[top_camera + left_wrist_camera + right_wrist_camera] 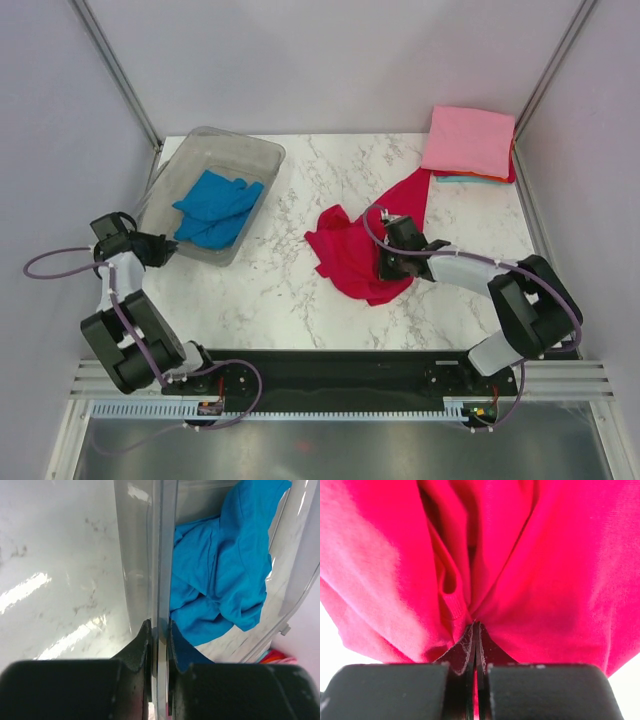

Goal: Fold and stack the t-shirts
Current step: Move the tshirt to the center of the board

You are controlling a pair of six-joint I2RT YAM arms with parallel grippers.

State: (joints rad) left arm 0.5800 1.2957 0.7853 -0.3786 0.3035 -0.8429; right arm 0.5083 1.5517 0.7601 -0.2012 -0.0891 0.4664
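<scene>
The clear plastic rectangular tub stands at the far left of the desk, with the crumpled bright blue cloth t-shirt inside it. The left tool is at the tub's near-left wall, which it pinches with one jaw inside and one outside. The crumpled crimson red cloth t-shirt lies mid-desk, right of the tub. It trails back to the far-right corner, where the folded light pink cloth t-shirt tops a stack. The right tool pinches the crimson shirt's near-right edge.
</scene>
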